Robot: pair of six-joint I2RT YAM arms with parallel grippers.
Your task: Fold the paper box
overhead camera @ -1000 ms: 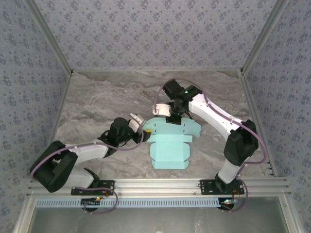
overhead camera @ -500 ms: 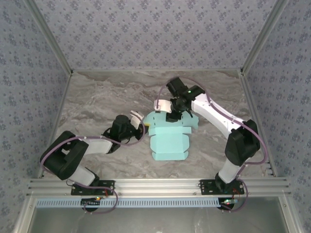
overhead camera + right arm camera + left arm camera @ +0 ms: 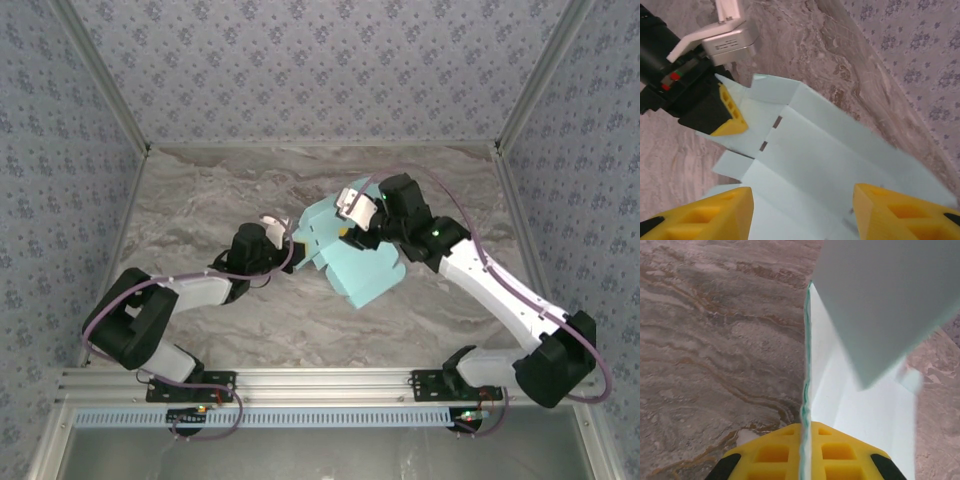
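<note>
We see a robot lab, built like a little booth. The counter (image 3: 190,200) looks like grey-brown marble. Walls (image 3: 300,70) with blue flower paper close it in on three sides, with metal posts (image 3: 95,70) at the corners. The left arm (image 3: 190,295) and the right arm (image 3: 500,295) are bolted to a metal rail (image 3: 330,380) at the near edge.
</note>
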